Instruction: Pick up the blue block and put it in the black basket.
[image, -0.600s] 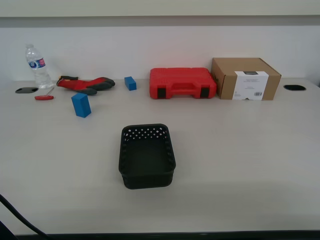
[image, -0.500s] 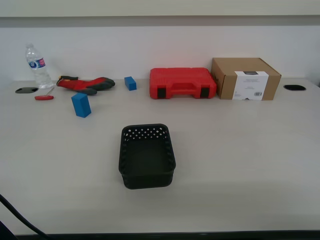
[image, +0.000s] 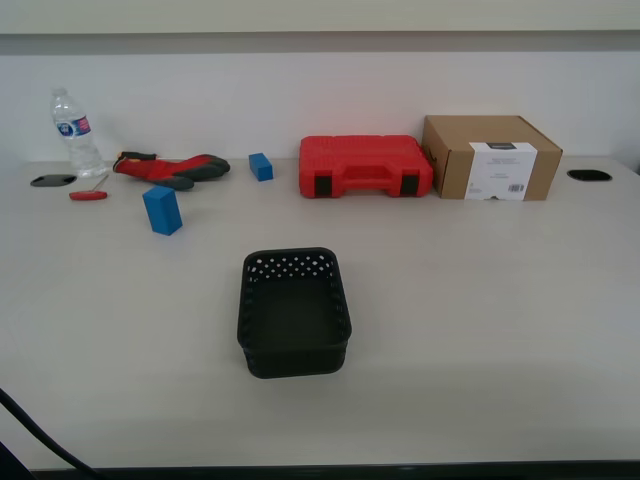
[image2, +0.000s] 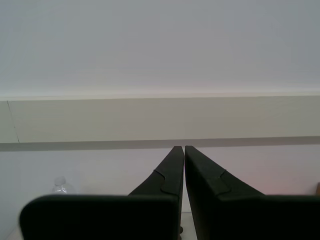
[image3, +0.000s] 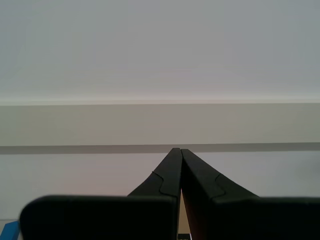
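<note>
The blue block (image: 162, 210) stands upright on the table toward the exterior view's left, well behind the black basket (image: 294, 312), which sits near the table's middle with nothing inside. Neither arm shows in the exterior view. My first gripper (image2: 180, 148) is shut with nothing between its fingers and points at the far wall, high above the table. My second gripper (image3: 177, 150) is likewise shut on nothing and faces the same wall. A sliver of blue shows at the edge of the second wrist view.
A smaller, darker blue cube (image: 261, 166), red and grey gloves (image: 172, 168), a water bottle (image: 74, 132) and a red-handled tool (image: 88, 195) lie at the back on the exterior view's left. A red case (image: 365, 166) and a cardboard box (image: 490, 157) stand at the back right.
</note>
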